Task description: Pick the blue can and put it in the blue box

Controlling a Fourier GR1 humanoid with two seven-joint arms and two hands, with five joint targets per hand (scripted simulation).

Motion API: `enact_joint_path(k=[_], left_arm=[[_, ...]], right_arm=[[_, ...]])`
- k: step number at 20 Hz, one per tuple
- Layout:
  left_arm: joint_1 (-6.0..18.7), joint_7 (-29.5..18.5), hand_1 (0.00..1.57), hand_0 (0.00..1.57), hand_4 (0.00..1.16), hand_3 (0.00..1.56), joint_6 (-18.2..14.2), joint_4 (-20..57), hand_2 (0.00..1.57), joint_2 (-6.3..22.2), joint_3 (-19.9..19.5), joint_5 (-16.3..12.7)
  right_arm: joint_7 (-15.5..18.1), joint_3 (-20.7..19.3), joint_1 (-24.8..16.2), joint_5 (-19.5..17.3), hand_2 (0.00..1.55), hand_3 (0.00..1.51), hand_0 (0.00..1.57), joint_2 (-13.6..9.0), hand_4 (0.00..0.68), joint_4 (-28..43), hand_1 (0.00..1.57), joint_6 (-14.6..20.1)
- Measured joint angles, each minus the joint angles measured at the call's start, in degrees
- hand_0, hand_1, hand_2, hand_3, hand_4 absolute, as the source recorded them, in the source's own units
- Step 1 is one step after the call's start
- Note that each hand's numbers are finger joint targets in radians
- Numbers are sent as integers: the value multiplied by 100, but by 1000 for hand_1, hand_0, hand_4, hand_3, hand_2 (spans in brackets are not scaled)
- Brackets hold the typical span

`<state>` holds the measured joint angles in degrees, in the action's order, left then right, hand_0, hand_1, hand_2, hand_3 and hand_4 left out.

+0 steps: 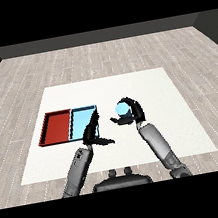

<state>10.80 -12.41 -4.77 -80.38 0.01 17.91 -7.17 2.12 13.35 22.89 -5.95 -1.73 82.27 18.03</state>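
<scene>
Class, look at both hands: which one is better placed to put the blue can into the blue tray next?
Probably the right hand: its fingers already curl round the blue can, just right of the light blue tray. The left hand holds nothing.

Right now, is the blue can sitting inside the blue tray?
No, the blue can is held in the right hand, off to the right of the blue tray.

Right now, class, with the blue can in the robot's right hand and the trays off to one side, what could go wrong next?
1. The left hand hangs over the light blue tray, at its near right edge, so the right hand carrying the blue can could bump it.
2. The red tray touches the blue one; overshooting could land the can there.
</scene>
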Motion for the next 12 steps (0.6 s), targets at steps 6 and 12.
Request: enact_joint_path(k=[6, 12], left_arm=[[459, -212, 0, 0, 0, 0, -344, 617, 0, 0, 232, -357], [554, -272, 0, 0, 0, 0, -390, 852, 0, -1, 336, -594]], right_arm=[[-4, 95, -160, -193, 1469, 1400, 1492, 113, 606, 243, 1492, -104], [-18, 195, -93, -174, 1466, 1399, 1486, 151, 610, 254, 1486, -66]])
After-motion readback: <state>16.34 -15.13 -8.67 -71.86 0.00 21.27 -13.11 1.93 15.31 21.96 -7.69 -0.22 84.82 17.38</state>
